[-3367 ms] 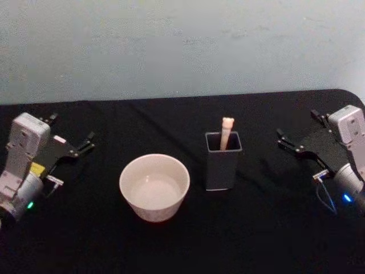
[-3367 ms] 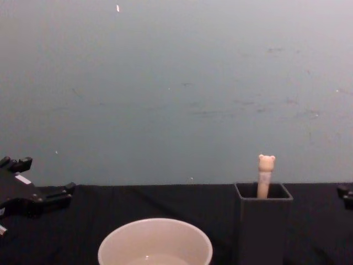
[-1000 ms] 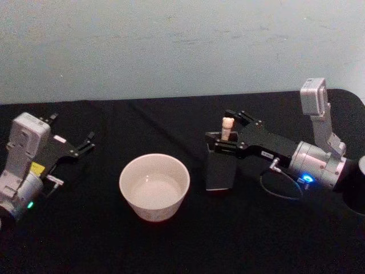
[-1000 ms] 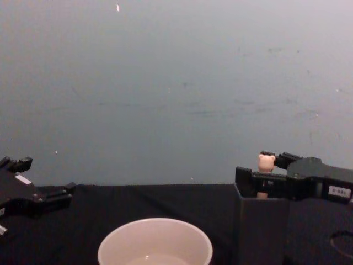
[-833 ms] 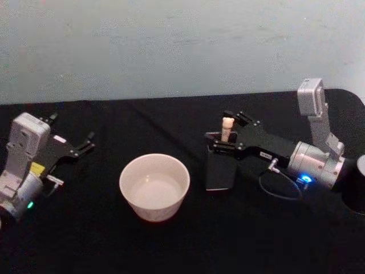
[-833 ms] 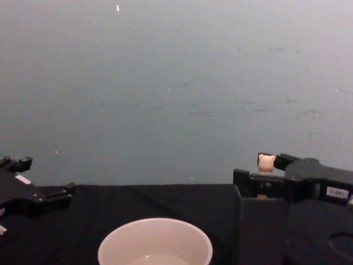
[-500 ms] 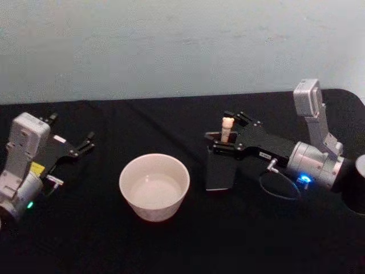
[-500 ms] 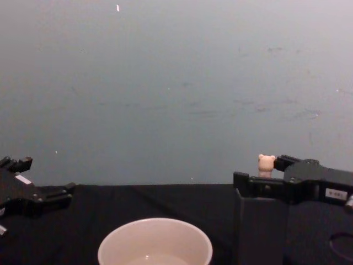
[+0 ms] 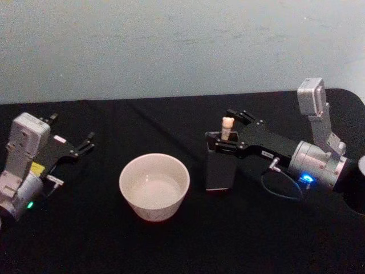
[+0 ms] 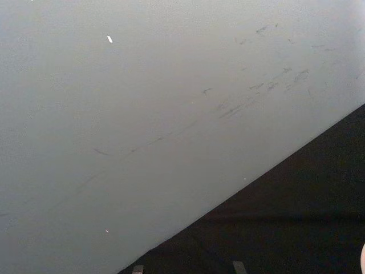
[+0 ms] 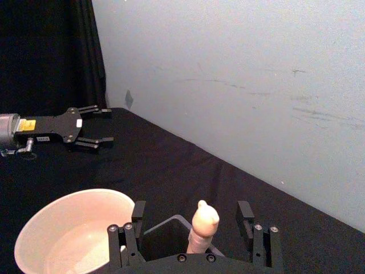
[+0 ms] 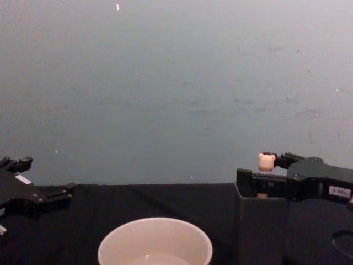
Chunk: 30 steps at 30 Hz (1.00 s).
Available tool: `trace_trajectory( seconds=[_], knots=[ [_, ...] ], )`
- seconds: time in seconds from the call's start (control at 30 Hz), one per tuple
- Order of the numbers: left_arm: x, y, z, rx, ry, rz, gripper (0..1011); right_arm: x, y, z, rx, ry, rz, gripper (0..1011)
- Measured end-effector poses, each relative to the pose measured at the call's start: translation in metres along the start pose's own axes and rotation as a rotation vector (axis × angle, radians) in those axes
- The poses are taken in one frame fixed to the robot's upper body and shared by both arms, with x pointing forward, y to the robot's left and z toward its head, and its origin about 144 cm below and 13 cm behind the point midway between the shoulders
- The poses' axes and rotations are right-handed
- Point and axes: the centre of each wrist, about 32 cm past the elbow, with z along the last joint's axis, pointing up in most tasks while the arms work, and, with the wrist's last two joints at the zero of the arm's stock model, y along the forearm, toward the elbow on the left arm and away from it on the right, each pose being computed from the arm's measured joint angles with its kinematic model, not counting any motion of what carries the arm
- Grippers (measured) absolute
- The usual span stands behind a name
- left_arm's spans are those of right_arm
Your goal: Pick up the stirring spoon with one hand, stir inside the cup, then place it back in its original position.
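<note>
Right gripper (image 9: 223, 129), centre-right, fingers apart astride spoon (image 9: 227, 124); its stem is hidden inside holder (image 9: 219, 168). Left gripper (image 9: 86, 142), far left, fingers apart.

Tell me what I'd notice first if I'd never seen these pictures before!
Probably the little bear head on the stirring spoon, poking up from the dark grey holder right of the middle of the black table. The right gripper reaches in from the right, its jaws open on either side of the bear. A wide white cup sits just left of the holder, and the left gripper rests at the far left.
</note>
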Motion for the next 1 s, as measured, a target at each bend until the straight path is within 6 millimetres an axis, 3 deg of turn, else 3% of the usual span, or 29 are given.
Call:
trace_trajectory(
  seconds=[0.47,0.73,1.0],
  knots=[
    [0.0000,0.0000,0.0000,0.000,0.000,0.000,1001,0.0000,0.0000,0.0000,0.001,0.001,0.000,991],
    [0.0000,0.0000,0.0000,0.000,0.000,0.000,1001,0.0000,0.0000,0.0000,0.001,0.001,0.000,809],
    [0.0000,0.0000,0.0000,0.000,0.000,0.000,1001,0.0000,0.0000,0.0000,0.001,0.001,0.000,531]
  ],
)
